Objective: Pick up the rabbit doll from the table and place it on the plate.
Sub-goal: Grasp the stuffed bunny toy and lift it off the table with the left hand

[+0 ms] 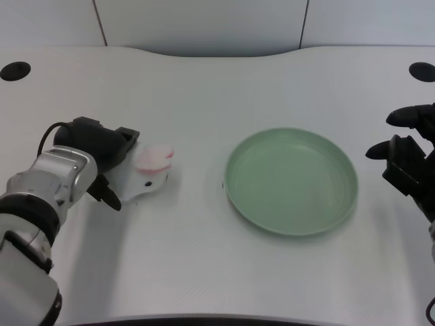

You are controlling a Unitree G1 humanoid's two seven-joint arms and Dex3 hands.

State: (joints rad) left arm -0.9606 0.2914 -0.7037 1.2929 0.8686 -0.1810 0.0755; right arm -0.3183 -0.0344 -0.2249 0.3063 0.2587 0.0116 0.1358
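— Well, starting at the left: left hand (pixel 102 151) low over the tabletop (pixel 204 88), at the end of a silver forearm (pixel 51 183) coming up from the lower left corner.

— And the rabbit doll?

— Right against that hand. Rabbit doll (pixel 146 170): white, with pink at the top, lying on the tabletop left of centre. Dark fingers (pixel 126 139) at its upper left edge, another dark fingertip (pixel 109 195) below and to the left of it.

— Gripping it, then?

— Hard to say. Touching the doll or just beside it, certainly. Closed around it or merely resting against it: cannot tell from this angle, with the back of the hand hiding the contact.

— Lifted at all?

— Seems down on the surface, with a faint shadow close beneath, though not sure.

— Where is the plate?

— Green plate (pixel 234 187), round, with shallow concentric ridges, sitting to the right of centre. Well apart from the doll, with bare white surface between the two. Nothing lying in it.

— Anything else?

— Right hand (pixel 408 153) at the far right edge, black, just beside the plate's right rim but not touching. Two dark round holes in the tabletop, one at the far left corner (pixel 15 70) and one at the far right (pixel 422 71). Beyond the curved back edge, a pale panelled wall (pixel 204 20).
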